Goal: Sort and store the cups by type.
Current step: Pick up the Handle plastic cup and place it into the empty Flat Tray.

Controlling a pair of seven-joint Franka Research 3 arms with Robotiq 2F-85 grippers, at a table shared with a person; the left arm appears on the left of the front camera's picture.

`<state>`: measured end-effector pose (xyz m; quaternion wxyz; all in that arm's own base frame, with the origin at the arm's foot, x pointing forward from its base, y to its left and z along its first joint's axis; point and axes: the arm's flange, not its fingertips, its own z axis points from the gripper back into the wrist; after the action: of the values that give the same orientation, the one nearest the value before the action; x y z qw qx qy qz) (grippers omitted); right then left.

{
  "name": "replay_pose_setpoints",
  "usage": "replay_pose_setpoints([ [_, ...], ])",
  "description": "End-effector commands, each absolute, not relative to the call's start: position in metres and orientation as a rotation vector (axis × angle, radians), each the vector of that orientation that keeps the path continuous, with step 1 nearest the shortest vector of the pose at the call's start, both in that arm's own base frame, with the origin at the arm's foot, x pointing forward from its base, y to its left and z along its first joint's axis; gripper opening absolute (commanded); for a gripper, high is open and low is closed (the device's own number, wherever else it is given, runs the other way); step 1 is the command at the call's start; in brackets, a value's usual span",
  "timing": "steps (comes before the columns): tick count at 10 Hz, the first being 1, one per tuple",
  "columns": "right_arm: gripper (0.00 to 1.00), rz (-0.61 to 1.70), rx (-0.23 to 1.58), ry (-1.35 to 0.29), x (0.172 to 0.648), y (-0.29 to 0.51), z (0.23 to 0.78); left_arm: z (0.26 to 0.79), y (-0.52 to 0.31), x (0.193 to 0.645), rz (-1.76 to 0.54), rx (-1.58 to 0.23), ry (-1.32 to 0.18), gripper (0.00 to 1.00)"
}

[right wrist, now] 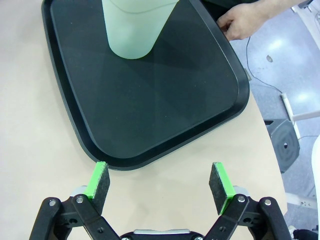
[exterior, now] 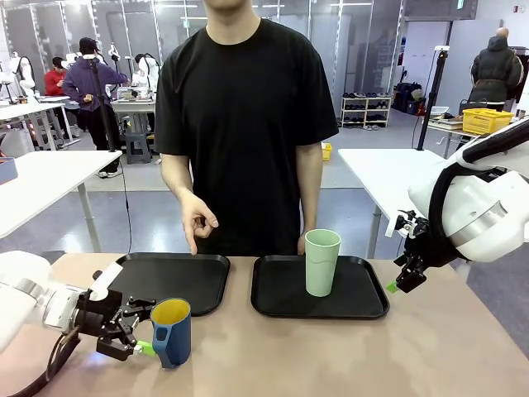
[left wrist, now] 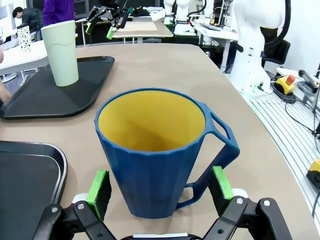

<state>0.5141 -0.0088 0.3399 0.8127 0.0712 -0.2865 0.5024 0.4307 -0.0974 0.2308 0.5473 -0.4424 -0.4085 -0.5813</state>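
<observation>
Left gripper (left wrist: 160, 192), jaws wide, straddles the rigid, likely light dark-blue ribbed plastic mug (left wrist: 160, 150); grip its lower body beside the handle.

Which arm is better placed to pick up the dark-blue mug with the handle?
The left: the left gripper stands open around the dark-blue mug. The right gripper hangs beside the far tray.

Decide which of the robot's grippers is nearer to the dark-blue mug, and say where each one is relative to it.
Left. The left gripper stands open with the dark-blue mug between its pads. The right gripper hovers open far off, past the right tray's outer edge.
</observation>
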Motion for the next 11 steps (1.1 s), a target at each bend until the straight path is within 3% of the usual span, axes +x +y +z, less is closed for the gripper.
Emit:
replay_pose_setpoints([
  [1,1.0,1.065,0.154,-0.625,0.516,-0.008,0.34,0.223,-0.107,0.437,-1.39,-1.032,-1.036,1.0],
  [11,1.0,1.065,0.154,-0.625,0.516,-0.008,0.34,0.209,-0.13,0.439,-1.415,-1.127,-1.026,1.0],
])
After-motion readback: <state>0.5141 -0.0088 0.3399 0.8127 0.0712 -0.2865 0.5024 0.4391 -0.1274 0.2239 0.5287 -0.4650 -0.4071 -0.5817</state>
